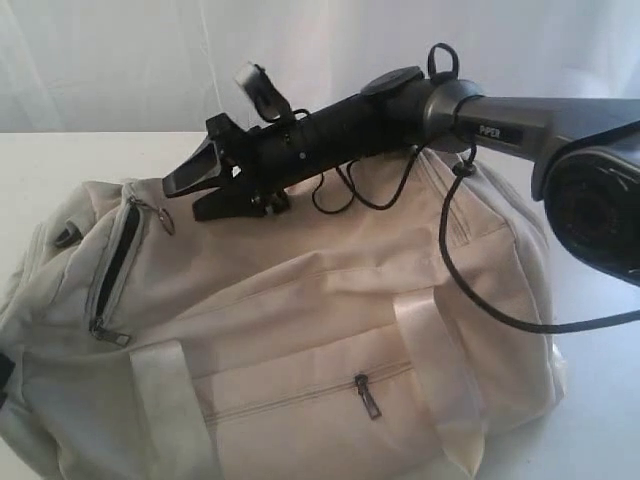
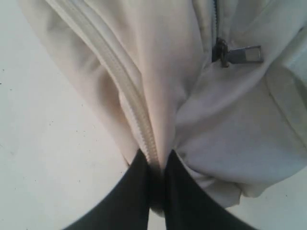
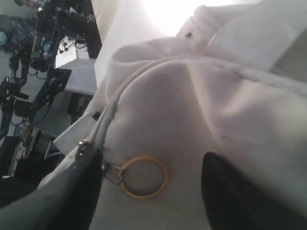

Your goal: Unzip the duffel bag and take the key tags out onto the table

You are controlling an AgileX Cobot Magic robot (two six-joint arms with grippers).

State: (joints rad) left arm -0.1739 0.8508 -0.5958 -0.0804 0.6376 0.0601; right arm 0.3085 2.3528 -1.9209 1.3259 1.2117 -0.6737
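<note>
Your right gripper (image 1: pixel 190 198) is spread wide above the upper left end of the bag (image 1: pixel 330 300). In the right wrist view the ring pull (image 3: pixel 143 176) sits between the two fingers, with neither touching it. Your left gripper (image 2: pixel 156 157) is pinched tight on a fold of the bag along a zip seam, well above the table (image 2: pixel 48 143). The bag lies on its side on the table. The key tags show in no view and are likely inside it.

What could go wrong:
- The ring is thin and lies flat on soft cloth. If you close too high, the fingers may meet over it or catch only fabric.
- The ring hangs beside the end pocket (image 1: pixel 112 262), whose slit already gapes dark. I cannot tell which zip the ring drives, so you may be opening the wrong one.
- The left hold is only a pinch of loose cloth. A hard pull could slip it free, and the whole bag would slide or bunch instead of the slider running.
- The cable (image 1: pixel 445 250) droops from the right arm onto the bag and could snag a strap as you draw back
</note>
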